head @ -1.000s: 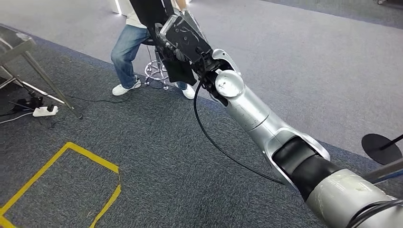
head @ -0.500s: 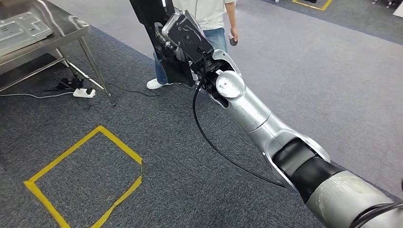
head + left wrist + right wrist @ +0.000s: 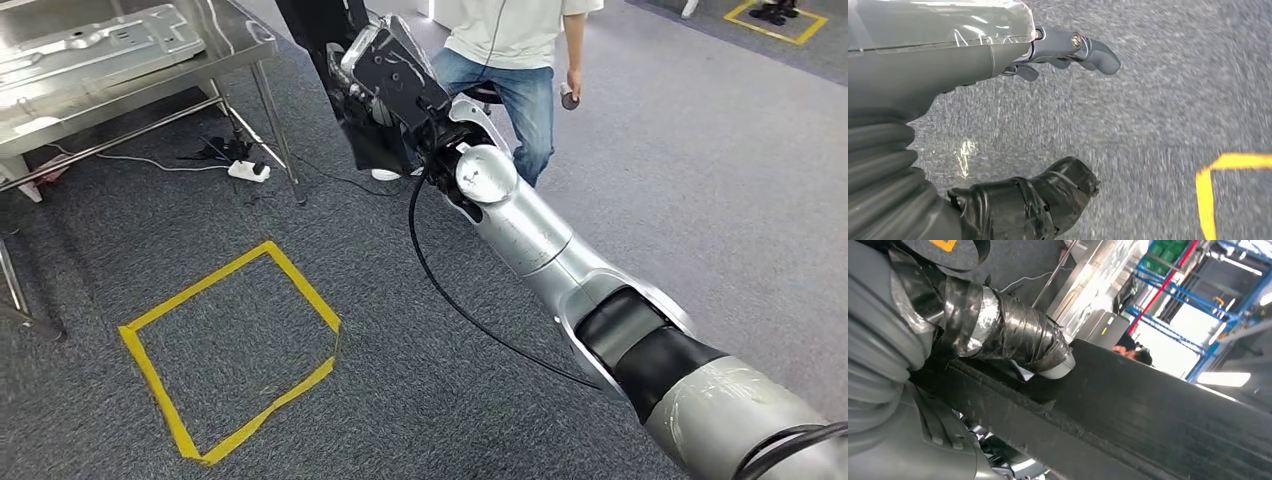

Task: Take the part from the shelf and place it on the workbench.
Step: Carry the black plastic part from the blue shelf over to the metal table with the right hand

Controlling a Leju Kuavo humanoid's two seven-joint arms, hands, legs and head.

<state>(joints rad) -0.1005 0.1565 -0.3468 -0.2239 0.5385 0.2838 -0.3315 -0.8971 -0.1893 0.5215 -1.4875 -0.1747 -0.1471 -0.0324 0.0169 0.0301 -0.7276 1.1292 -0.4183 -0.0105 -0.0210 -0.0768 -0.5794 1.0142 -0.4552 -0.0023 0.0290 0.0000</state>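
My right hand [image 3: 372, 80] is raised ahead of me and grips a long black flat part [image 3: 330, 60], held upright with its lower end hanging below the hand. In the right wrist view the taped thumb [image 3: 1013, 335] presses on the black part [image 3: 1158, 410], which runs across the picture. The steel workbench [image 3: 245, 45] stands at the upper left with a pressed metal panel [image 3: 100, 45] lying on it. My left hand [image 3: 1013, 125] hangs over the grey carpet, thumb and fingers apart, holding nothing.
A person in jeans and a white top [image 3: 510, 60] sits just behind the held part, holding a small device. A yellow tape square [image 3: 235, 345] marks the carpet at lower left. A power strip and cables [image 3: 245, 170] lie under the workbench by its legs.
The whole view has swung round: the workbench, tape square and person have shifted right and nearer in the picture. My right arm keeps the same pose with the part.
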